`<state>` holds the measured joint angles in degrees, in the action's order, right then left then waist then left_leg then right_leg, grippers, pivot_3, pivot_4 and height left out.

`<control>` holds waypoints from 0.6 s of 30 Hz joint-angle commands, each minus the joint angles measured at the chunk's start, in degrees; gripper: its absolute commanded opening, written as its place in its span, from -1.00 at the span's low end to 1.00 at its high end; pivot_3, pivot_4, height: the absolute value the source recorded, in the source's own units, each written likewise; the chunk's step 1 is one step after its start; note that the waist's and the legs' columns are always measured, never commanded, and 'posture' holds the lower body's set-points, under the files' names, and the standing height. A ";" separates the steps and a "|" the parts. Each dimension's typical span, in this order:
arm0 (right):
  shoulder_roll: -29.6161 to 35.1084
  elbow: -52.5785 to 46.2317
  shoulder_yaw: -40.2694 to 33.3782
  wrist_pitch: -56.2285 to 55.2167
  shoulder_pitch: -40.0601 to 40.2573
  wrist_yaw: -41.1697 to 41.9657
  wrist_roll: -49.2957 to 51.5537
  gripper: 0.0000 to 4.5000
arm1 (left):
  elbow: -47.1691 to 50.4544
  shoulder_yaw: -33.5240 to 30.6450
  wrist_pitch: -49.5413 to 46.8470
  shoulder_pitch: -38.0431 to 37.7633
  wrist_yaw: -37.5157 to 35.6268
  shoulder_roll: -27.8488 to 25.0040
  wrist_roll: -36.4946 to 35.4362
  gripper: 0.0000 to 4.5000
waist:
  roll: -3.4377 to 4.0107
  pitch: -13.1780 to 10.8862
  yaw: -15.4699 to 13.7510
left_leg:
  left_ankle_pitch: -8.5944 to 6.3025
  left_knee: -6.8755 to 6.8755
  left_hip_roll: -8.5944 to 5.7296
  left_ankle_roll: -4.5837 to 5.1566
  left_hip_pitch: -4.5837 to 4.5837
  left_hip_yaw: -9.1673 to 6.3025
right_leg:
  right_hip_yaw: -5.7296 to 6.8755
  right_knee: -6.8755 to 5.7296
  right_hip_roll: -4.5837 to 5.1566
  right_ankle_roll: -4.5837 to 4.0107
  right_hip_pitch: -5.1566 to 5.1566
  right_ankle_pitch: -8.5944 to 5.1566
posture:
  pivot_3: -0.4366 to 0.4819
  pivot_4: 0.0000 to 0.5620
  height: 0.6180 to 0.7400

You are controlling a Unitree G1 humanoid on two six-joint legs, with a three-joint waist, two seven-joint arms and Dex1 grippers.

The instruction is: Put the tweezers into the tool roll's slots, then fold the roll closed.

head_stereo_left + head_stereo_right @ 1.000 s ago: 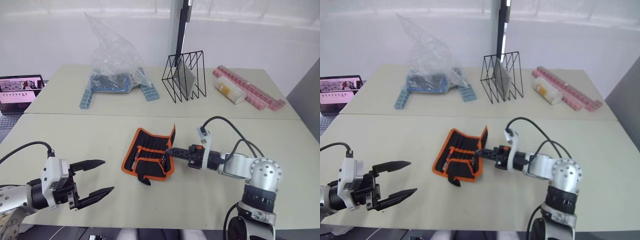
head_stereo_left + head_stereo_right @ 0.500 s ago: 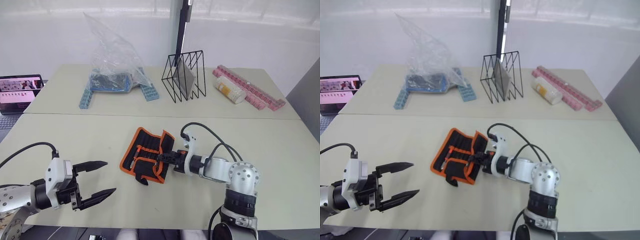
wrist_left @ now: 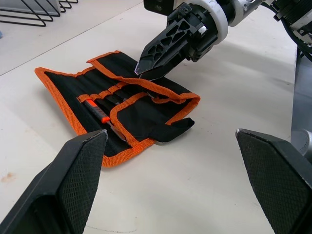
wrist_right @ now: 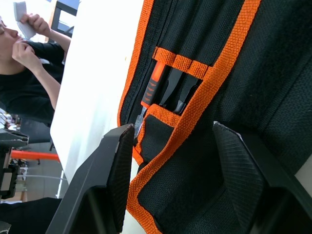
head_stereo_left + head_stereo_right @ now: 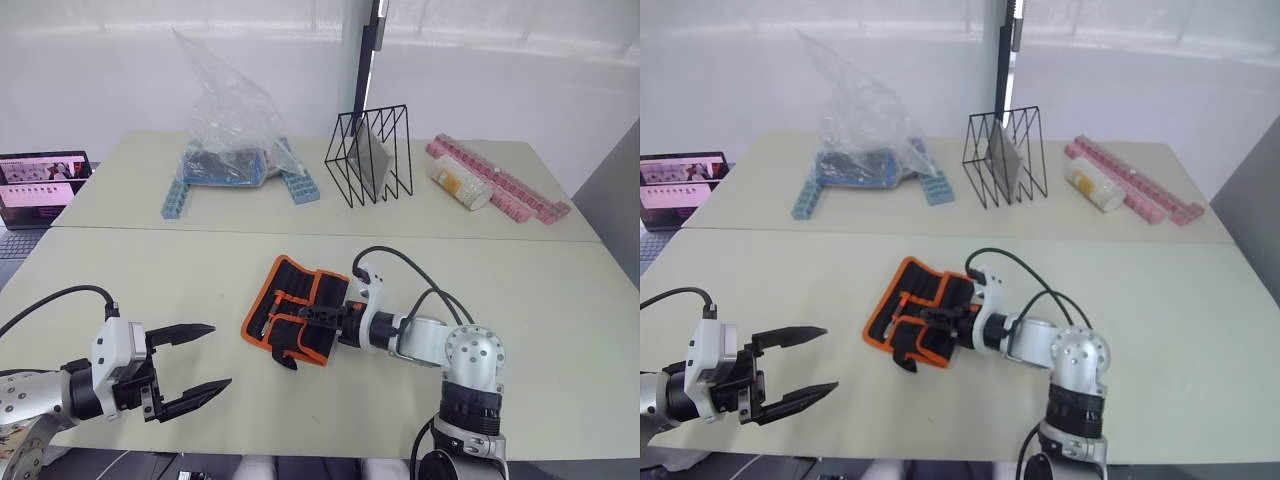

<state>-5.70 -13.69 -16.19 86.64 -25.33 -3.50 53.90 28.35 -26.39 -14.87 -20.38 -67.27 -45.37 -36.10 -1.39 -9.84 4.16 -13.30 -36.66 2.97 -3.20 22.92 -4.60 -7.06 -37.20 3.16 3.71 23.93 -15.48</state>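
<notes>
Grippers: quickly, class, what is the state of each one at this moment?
Left gripper: open, holding nothing.
Right gripper: jaws open, holding nothing, over the tool roll.

roll [image 5: 292,312]: black fabric with orange edging, lying on the near table's middle; partly folded, its right side lapped over toward the left, a short black strap [image 3: 175,129] sticking out at the near edge.
slots [image 4: 176,84]: narrow black pockets under an orange band across the inner face, partly uncovered.
tweezers [image 4: 184,92]: slim black shafts tucked side by side in the slots, beside an orange-handled tool [image 4: 152,87]; how many there are cannot be told.
</notes>
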 commanded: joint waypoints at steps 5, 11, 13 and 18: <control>6.04 4.17 1.24 -2.99 4.21 5.13 -3.24 0.14 | -0.24 -0.86 1.55 -0.06 -0.87 -0.47 0.18 1.00 | -0.01 0.17 -0.14 | 0.00 0.00 -0.01 0.00 -0.01 0.00 | 0.00 0.01 0.01 -0.01 -0.06 0.00 | -0.05 -0.47 0.64; 12.74 2.69 8.47 -12.22 5.80 14.84 -5.20 0.14 | -0.53 -1.04 1.89 -0.35 -1.43 -0.63 0.45 1.00 | 0.00 0.21 -0.19 | 0.00 0.00 -0.01 0.00 -0.51 0.00 | 0.02 0.14 0.02 0.33 -0.67 -0.22 | -0.05 -0.47 0.64; 15.31 1.37 11.64 -15.73 6.54 19.21 -5.73 0.14 | -0.61 -1.12 2.04 -0.38 -1.49 -0.79 0.43 1.00 | -0.01 0.21 -0.17 | -0.01 0.00 -0.01 -0.01 -0.61 0.00 | 0.01 0.17 0.04 0.33 -0.77 -0.27 | -0.05 -0.47 0.64; 22.84 -0.26 21.02 -28.30 8.24 30.61 -12.38 0.14 | -0.91 -1.32 2.31 -0.36 -1.58 -1.11 0.36 1.00 | -0.01 0.21 -0.07 | -0.01 0.00 -0.01 -0.01 -0.62 0.01 | 0.00 0.16 0.03 0.35 -0.74 -0.26 | -0.05 -0.47 0.64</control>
<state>15.00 -13.50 1.61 63.35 -18.14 23.77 46.02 27.07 -26.40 -13.58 -20.65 -68.39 -45.77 -35.84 -1.40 -9.63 4.08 -13.31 -36.66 2.96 -3.21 22.31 -4.59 -7.06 -37.04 3.19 4.09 23.19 -15.72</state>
